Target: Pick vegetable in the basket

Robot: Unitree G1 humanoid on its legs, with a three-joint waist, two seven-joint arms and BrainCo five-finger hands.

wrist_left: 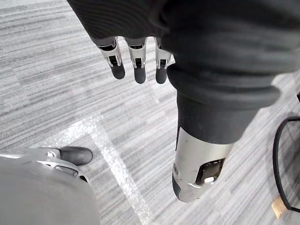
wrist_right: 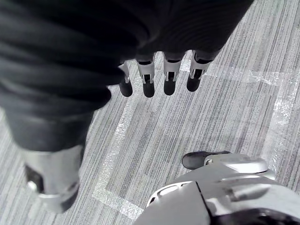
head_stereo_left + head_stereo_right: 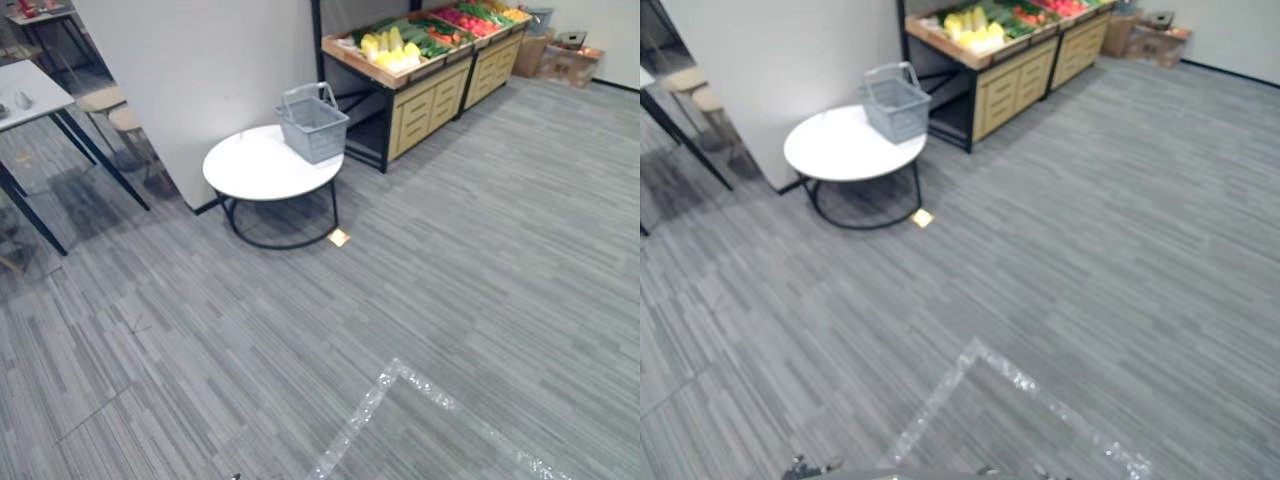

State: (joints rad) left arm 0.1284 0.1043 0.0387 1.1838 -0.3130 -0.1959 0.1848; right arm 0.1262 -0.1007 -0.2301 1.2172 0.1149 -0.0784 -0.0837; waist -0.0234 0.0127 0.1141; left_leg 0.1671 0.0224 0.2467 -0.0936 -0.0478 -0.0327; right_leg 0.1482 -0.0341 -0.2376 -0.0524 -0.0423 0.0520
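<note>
Well apart from the vegetables [image 3: 392, 50] and basket [image 3: 312, 126], the left hand [image 1: 136, 60] and right hand [image 2: 148, 76] hang slack, holding nothing.

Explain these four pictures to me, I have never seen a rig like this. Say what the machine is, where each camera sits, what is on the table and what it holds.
This is a two-legged humanoid robot with two arms and fingered hands. The two wide pictures come from a stereo camera on its head, looking down across a grey floor. Ahead stands a round white table with a grey shopping basket on it; beside it is a wooden produce stand holding vegetables. The two close pictures come from cameras on the wrists. They show the left hand and the right hand hanging over the floor, fingers relaxed, holding nothing.
</note>
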